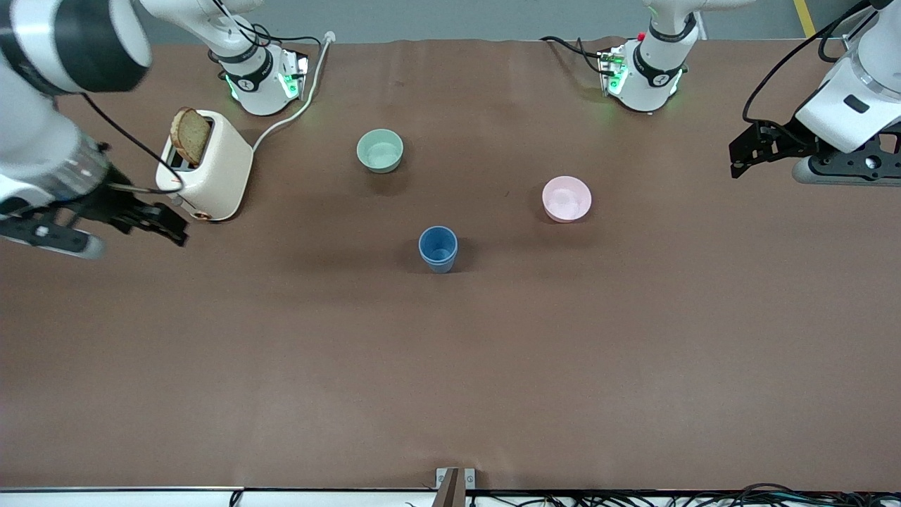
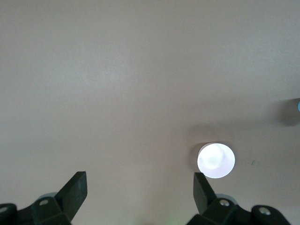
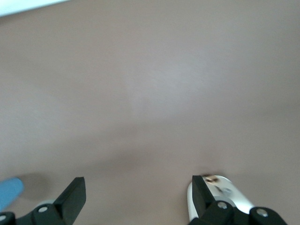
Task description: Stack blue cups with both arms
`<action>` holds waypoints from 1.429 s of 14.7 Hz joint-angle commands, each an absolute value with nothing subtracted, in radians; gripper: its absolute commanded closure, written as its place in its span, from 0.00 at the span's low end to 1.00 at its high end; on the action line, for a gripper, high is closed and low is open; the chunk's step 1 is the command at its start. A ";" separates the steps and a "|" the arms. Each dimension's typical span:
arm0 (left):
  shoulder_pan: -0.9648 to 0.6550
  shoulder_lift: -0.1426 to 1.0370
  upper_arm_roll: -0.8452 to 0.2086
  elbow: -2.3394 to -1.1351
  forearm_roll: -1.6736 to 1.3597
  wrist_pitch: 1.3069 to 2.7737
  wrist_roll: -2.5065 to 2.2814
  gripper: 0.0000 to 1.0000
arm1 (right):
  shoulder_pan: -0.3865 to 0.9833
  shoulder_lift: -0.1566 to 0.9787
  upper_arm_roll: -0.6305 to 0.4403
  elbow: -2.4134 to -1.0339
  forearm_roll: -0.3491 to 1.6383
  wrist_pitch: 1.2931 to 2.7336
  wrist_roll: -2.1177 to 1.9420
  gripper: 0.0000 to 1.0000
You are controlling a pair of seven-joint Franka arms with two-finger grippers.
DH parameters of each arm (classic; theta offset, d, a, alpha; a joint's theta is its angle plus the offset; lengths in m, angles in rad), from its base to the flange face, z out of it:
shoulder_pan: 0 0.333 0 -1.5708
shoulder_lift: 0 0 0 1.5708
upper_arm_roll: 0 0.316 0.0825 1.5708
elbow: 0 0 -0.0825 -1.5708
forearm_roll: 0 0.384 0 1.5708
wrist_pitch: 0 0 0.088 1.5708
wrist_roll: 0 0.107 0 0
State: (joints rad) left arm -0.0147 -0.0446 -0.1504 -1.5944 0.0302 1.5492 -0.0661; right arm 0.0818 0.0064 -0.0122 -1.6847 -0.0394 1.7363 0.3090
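One blue cup stack (image 1: 438, 248) stands upright at the table's middle; a second rim shows just under the top rim, so one blue cup seems to sit inside the other. An edge of it shows in the right wrist view (image 3: 9, 192) and a sliver in the left wrist view (image 2: 298, 106). My left gripper (image 1: 738, 158) is open and empty in the air over the left arm's end of the table (image 2: 139, 180). My right gripper (image 1: 172, 227) is open and empty over the right arm's end, beside the toaster (image 3: 138, 183). Both are well away from the cups.
A cream toaster (image 1: 208, 165) with a slice of bread (image 1: 190, 135) stands near the right arm's base; its corner shows in the right wrist view (image 3: 220, 192). A pale green bowl (image 1: 380, 151) and a pink bowl (image 1: 566, 198) (image 2: 215, 161) sit farther from the front camera than the cups.
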 commanded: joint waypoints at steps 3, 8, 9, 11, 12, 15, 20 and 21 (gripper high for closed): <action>-0.009 -0.041 -0.153 -1.565 0.028 1.548 -0.069 0.00 | -0.067 -0.116 0.009 -1.727 -0.041 1.620 0.119 0.00; -0.009 -0.041 -0.153 -1.563 0.029 1.548 -0.060 0.00 | -0.133 -0.091 -0.008 -1.527 -0.038 1.495 -0.044 0.00; -0.006 -0.041 -0.152 -1.563 0.029 1.546 -0.055 0.00 | -0.133 -0.066 -0.008 -1.487 -0.038 1.459 -0.046 0.00; 0.011 -0.041 -0.152 -1.563 0.029 1.546 -0.049 0.00 | -0.133 -0.031 -0.008 -1.424 -0.038 1.395 -0.046 0.00; 0.012 -0.041 -0.153 -1.563 0.029 1.546 -0.049 0.00 | -0.132 -0.022 -0.006 -1.410 -0.038 1.382 -0.046 0.00; 0.011 -0.041 -0.153 -1.563 0.029 1.546 -0.049 0.00 | -0.118 -0.025 -0.003 -1.442 -0.015 1.385 -0.048 0.00; 0.011 -0.041 -0.153 -1.563 0.029 1.546 -0.049 0.00 | -0.124 -0.026 -0.005 -1.479 0.003 1.391 -0.049 0.00; 0.012 -0.043 -0.153 -1.563 0.029 1.546 -0.049 0.00 | -0.124 -0.028 -0.006 -1.483 0.006 1.394 -0.049 0.00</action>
